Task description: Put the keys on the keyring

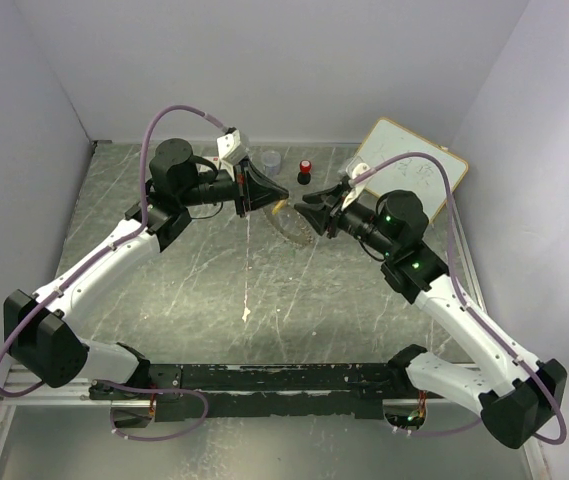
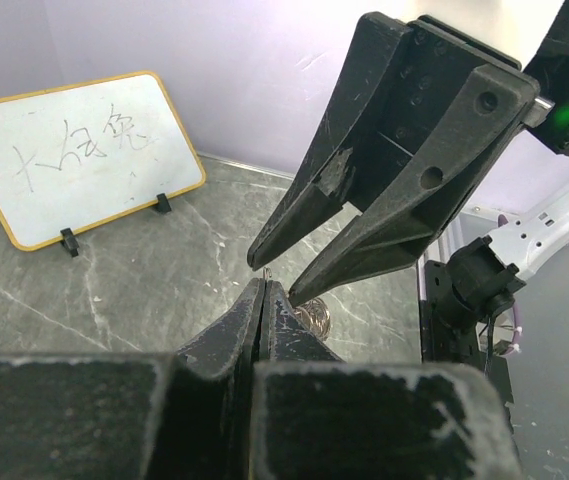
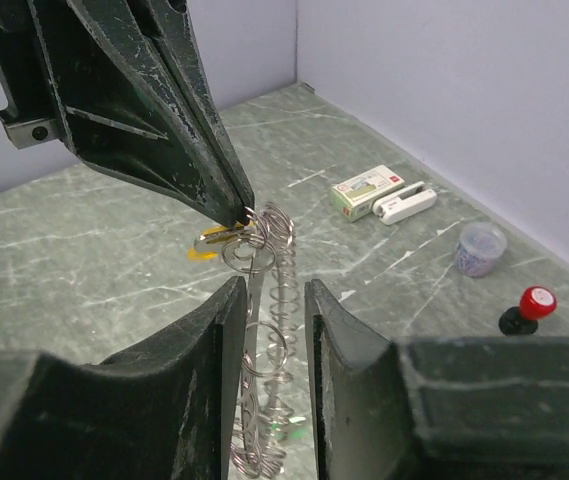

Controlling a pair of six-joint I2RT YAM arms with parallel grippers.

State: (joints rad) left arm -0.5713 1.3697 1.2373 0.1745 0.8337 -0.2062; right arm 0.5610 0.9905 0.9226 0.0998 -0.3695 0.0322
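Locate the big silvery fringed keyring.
Right wrist view: the big silvery fringed metal keyring sits between the fingers of the right gripper, its top beside the left gripper.

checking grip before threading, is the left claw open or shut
Shut: its wrist view shows the left claw with fingers pressed together, no gap; the right wrist view shows its tips closed at the keyring top.
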